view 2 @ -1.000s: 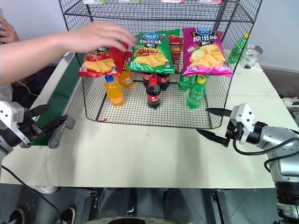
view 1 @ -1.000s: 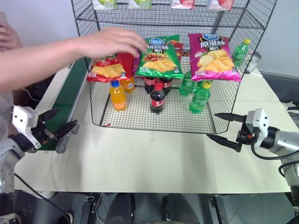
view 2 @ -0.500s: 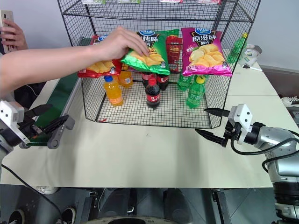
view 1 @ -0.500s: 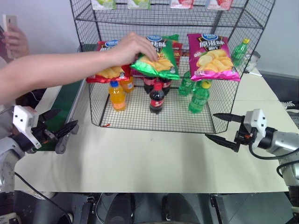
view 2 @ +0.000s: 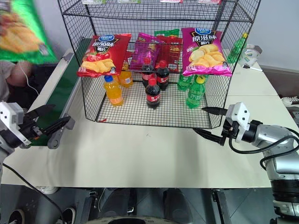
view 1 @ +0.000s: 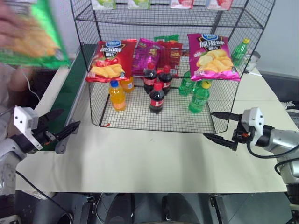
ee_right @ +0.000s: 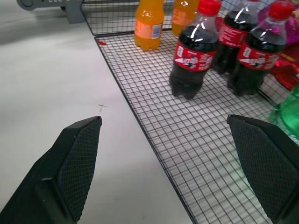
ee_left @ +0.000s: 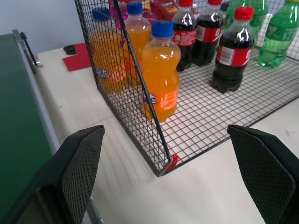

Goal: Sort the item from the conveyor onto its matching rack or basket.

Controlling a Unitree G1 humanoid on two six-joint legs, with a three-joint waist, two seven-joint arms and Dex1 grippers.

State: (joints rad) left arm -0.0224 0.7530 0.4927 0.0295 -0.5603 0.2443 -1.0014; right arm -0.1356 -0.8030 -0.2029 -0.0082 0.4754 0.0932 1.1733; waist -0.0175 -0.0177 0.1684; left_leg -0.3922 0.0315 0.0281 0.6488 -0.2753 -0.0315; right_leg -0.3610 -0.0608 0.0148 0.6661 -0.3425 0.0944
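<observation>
Green glossy crisp bag (view 1: 32,35) held aloft, blurred, above dark-green conveyor belt (view 1: 70,95), not yet delivered. Left gripper (view 1: 63,123) and right gripper (view 1: 218,127) spread, empty. Next: bag awaited, grasped, carried to black wire rack (view 1: 93,70).

Each gripper (view 1: 221,127) has two black pointed fingers (ee_left: 83,164) with cross-hatched pads, a white wrist block, black cables.

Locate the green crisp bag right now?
Head views: the green crisp bag is up at far left, held in a person's hand, above the conveyor and left of the rack.
</observation>
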